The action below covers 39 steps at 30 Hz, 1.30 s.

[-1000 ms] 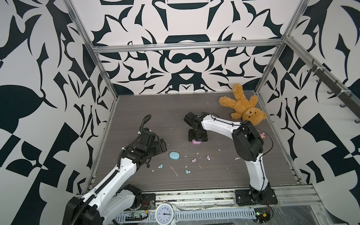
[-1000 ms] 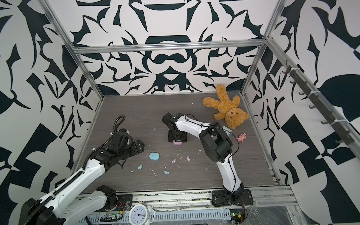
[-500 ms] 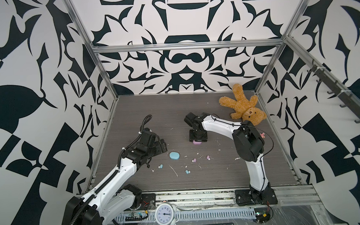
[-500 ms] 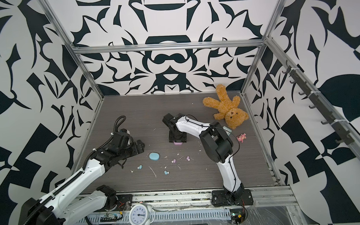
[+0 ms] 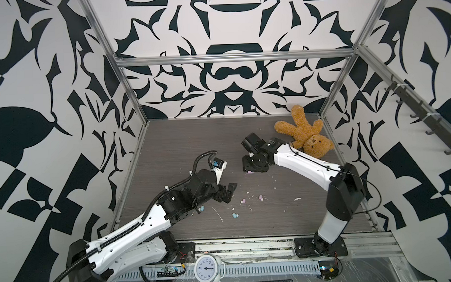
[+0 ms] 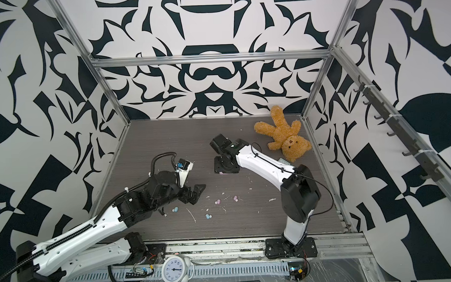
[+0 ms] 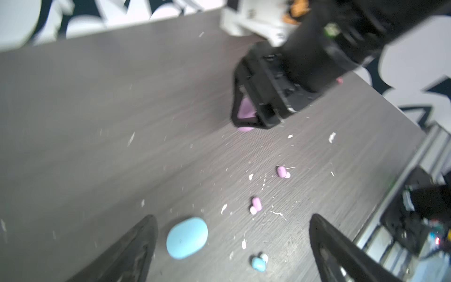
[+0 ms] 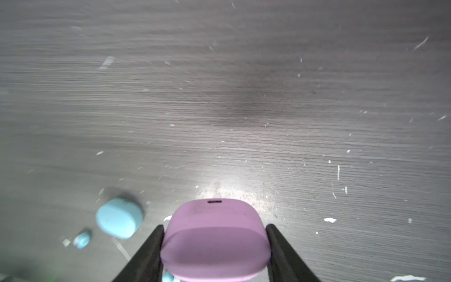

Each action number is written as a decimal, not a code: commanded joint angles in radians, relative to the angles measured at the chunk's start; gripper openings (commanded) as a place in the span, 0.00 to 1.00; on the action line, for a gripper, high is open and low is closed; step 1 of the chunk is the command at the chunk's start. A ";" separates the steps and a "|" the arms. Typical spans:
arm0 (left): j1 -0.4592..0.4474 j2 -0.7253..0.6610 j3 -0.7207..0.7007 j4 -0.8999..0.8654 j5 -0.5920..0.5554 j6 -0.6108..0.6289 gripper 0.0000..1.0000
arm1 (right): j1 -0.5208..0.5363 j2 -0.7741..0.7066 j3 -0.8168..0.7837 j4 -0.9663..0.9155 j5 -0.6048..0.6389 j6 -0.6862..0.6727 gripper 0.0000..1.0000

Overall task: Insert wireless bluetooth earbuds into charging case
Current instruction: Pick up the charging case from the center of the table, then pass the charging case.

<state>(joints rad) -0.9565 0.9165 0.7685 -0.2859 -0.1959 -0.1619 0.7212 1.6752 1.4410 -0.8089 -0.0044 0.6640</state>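
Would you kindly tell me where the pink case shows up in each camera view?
In a top view: mid-table, only an edge of the pink case peeks from under the right hand.
In a top view: the same edge, under the same hand.
Left wrist: across the table, gripped in that hand.
Right wrist: close up, between the hand's fingers.
Shared landmark: the right hand.

Shows only a sliver of pink case [image 5: 249, 172] under right gripper [image 5: 253, 167] in both top views; hides blue case [image 7: 187, 238] behind left gripper [image 5: 227, 193] there.
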 commanded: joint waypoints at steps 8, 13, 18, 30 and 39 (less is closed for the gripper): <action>-0.002 -0.018 -0.097 0.138 0.228 0.656 0.99 | -0.003 -0.331 -0.179 0.119 -0.227 -0.142 0.00; -0.002 -0.010 -0.156 0.283 0.201 0.698 0.99 | -0.003 -0.377 -0.252 0.190 -0.410 -0.160 0.00; -0.002 0.022 -0.160 0.314 0.250 0.671 0.99 | -0.002 -0.401 -0.315 0.284 -0.537 -0.138 0.00; -0.004 0.083 -0.160 0.349 0.250 0.644 0.86 | 0.015 -0.432 -0.376 0.335 -0.581 -0.139 0.00; -0.004 0.107 -0.146 0.361 0.257 0.624 0.75 | 0.025 -0.445 -0.395 0.357 -0.580 -0.140 0.00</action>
<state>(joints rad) -0.9569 1.0191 0.6117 0.0494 0.0463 0.4656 0.7395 1.2572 1.0492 -0.4931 -0.5674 0.5377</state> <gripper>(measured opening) 0.751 0.618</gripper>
